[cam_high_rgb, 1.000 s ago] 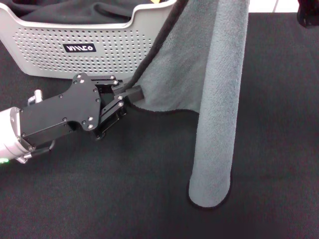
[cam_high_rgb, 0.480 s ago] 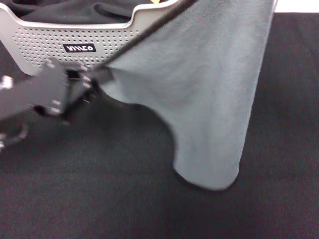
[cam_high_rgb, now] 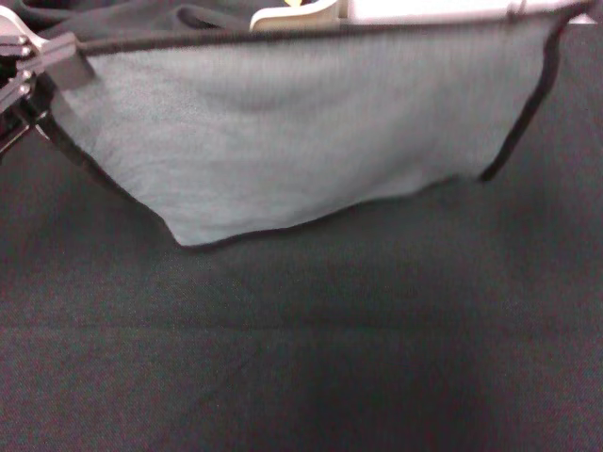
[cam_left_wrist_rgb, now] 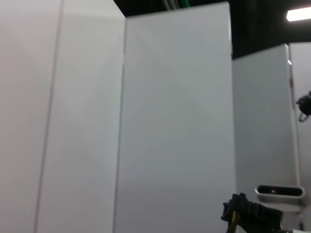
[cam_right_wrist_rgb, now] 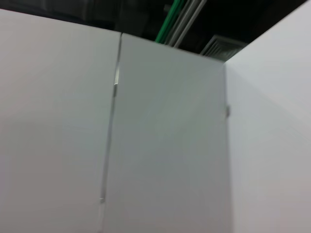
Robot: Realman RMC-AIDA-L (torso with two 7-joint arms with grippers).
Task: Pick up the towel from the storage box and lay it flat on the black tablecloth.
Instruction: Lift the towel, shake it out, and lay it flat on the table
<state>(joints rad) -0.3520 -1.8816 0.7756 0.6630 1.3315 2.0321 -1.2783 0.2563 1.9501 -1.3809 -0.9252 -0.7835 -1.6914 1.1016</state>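
While the left gripper sits at the far left edge of your head view, its dark fingers are pinched tight on the upper left corner of the grey-green microfibre towel with the black stitched edging. Over on the right, the towel's other upper corner runs up to the top right edge of the view, and the right gripper's fingers are shut; the wrist views both look only at pale wall panels and a dark ceiling.

Between those two corners the towel is spread wide, its top hem drawn into a nearly straight dark line across the upper part of your view. The cloth hangs down from that line as a broad sheet, face toward the camera. Its lower edge sags unevenly: lowest at the left, where a rounded corner droops, and rising toward the right, where the black edging slants up to the top corner.

Below and all around it lies the large plain matte black fabric tablecloth covering the tabletop. You cannot tell whether the drooping lower corner touches it.

Behind the top hem, a sliver of the light grey plastic storage box pokes up, with dark cloth just beside it.
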